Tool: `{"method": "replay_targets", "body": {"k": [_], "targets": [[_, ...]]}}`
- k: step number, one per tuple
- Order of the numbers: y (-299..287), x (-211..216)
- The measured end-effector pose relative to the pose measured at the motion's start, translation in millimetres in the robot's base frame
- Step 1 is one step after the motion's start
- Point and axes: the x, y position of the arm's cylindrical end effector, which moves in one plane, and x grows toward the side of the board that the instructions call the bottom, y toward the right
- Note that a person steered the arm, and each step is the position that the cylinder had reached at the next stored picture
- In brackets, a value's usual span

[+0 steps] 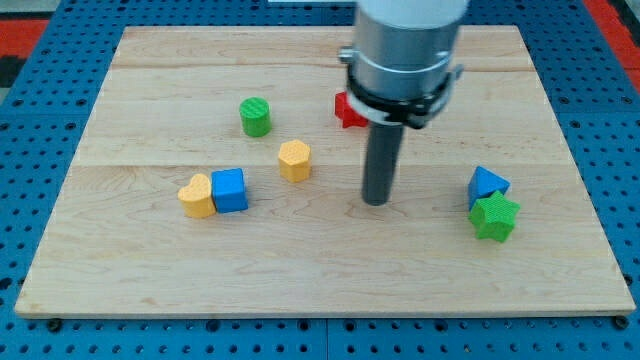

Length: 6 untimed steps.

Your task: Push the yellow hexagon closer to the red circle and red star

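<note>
Standing near the middle of the frame, my tip [376, 201] touches the desk [150, 280] just right of centre, with the dark rod rising straight up into the grey arm housing [405, 45] at the top. No claw is fitted on this arm, so there is nothing to call wide, narrow or holding; the rod simply ends in the tip.

The yellow hexagon [294, 160] sits left of the tip and slightly higher in the frame, near but not touching it. Up and right of the hexagon, the red star [347, 110] shows only partly, its right side hidden behind the arm housing. The red circle cannot be seen; whether it lies behind the arm I cannot tell.

In the upper left of centre stands the green cylinder [255, 117], apart from the hexagon. Lower left, the yellow heart [197, 196] and the blue cube [229, 190] sit side by side, touching, the heart on the left.

At the right of the frame, well apart from the tip, the blue triangle [486, 185] rests just above the green star [495, 217], the two touching or nearly so.

The desk is a pale wooden board lying on a blue pegboard [40, 120] that shows around its edges.
</note>
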Motion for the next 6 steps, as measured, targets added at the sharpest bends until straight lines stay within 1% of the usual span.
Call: {"method": "replay_targets", "body": {"k": [2,3,4,6], "targets": [[-92,-1],[-109,-22],[-95,-43],[-37,-53]]}}
